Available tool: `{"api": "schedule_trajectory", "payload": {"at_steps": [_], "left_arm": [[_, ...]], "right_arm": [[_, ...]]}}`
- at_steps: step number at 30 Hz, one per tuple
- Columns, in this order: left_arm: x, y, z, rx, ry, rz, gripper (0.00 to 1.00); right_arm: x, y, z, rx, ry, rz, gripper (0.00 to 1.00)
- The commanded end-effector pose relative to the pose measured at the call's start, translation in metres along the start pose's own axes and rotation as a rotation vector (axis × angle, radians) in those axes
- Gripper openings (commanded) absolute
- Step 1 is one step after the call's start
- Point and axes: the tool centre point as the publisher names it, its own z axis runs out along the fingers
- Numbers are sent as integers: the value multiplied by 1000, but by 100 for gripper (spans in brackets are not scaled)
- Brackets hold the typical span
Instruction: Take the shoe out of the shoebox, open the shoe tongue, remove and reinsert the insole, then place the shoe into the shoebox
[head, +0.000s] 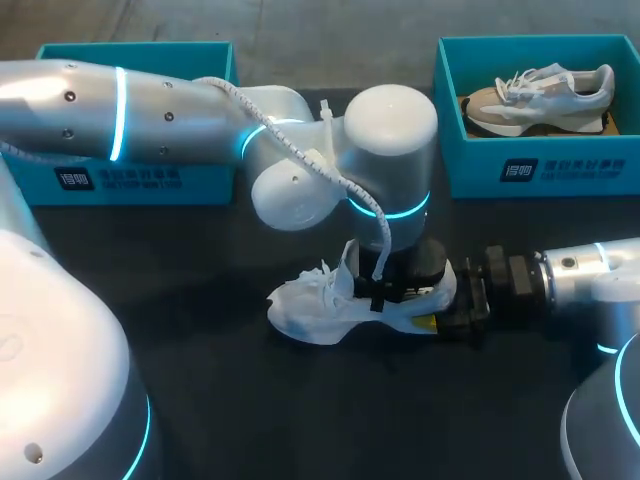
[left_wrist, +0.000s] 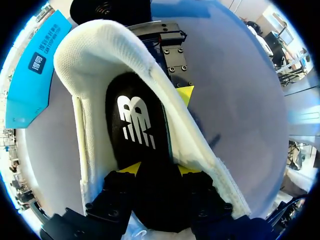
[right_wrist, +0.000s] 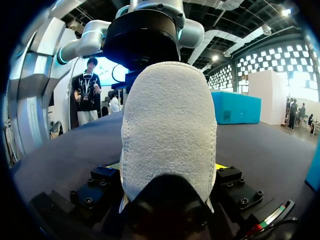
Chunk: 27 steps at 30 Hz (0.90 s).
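From the head view, you see the white shoe (head: 320, 305) lying on the table (head: 250, 400), well in front of the left shoebox (head: 135, 180). The left arm (head: 390, 150) stands over it and the right gripper (head: 432, 312) is at its rear. In the left wrist view, your left gripper (left_wrist: 157, 170) pinches the black insole (left_wrist: 137, 120) inside the shoe. In the right wrist view, the right gripper's fingers clamp the heel (right_wrist: 167, 125) from both sides.

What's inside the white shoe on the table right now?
A black insole with a white logo lies in the heel, its near end pinched by the left gripper. The forefoot of the white shoe is in plain view in the head view.
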Motion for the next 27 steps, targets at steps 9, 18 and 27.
{"api": "schedule_trajectory", "payload": {"at_steps": [9,18,27], "left_arm": [[-32,-1,18,-45,-69,4,33],[-34,0,16,-52,-89,3,0],[-33,7,-11,56,-5,-13,0]], "right_arm": [[1,-1,2,0,1,-1,0],[1,-1,2,0,1,-1,0],[1,-1,2,0,1,-1,0]]}}
